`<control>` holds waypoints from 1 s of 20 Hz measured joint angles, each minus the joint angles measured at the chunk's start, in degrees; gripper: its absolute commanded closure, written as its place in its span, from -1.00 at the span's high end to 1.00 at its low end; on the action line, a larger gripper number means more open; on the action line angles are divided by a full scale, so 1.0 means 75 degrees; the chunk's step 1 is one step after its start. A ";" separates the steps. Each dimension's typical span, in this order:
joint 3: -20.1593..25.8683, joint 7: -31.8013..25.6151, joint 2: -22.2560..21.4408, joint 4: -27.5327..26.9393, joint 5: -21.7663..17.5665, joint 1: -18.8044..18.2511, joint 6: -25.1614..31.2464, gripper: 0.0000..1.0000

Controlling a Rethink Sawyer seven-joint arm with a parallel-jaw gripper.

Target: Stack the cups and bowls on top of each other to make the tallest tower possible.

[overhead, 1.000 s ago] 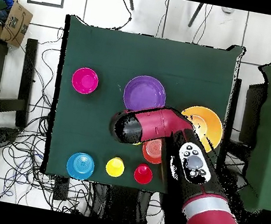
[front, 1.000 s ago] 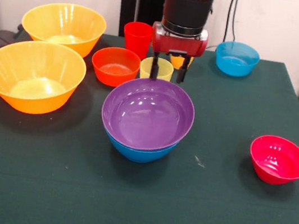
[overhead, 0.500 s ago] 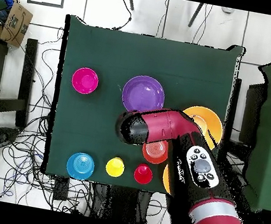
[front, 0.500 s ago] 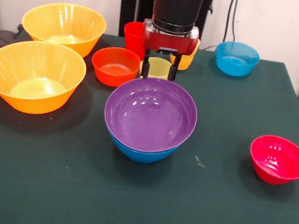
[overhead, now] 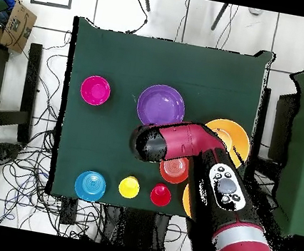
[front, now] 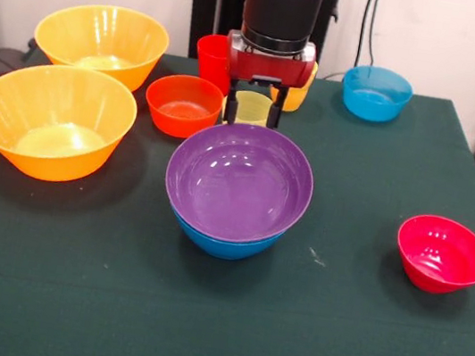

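Note:
The tower (front: 238, 183) is a wide purple bowl nested in a blue bowl (front: 222, 243) at the table's middle; it also shows in the overhead view (overhead: 161, 105). My gripper (front: 252, 113) hangs just behind it, open. Its two black fingers (front: 230, 109) stand either side of the pale yellow cup (front: 254, 104), which sits on the table. A red cup (front: 213, 57) stands behind left, and an orange-yellow cup (front: 298, 93) is partly hidden behind the gripper. In the overhead view the arm (overhead: 180, 144) covers the gripper and the pale cup.
An orange-red bowl (front: 182, 104) sits left of the gripper. Two large yellow-orange bowls (front: 101, 41) (front: 52, 120) stand at the left. A light-blue bowl (front: 376, 92) is at the back right, and a pink-red bowl (front: 442, 254) is at the right.
The gripper moved left in the front view, from beside the pale yellow cup to straddling it. It has held still for the last half second.

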 measured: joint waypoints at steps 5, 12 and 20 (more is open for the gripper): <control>0.0001 0.0000 0.0000 -0.0015 0.0003 0.0022 0.0001 1.00; 0.0000 0.0000 0.0019 -0.0062 0.0032 0.0022 0.0006 1.00; 0.0000 0.0000 0.0313 -0.0457 0.0421 0.0032 0.0672 1.00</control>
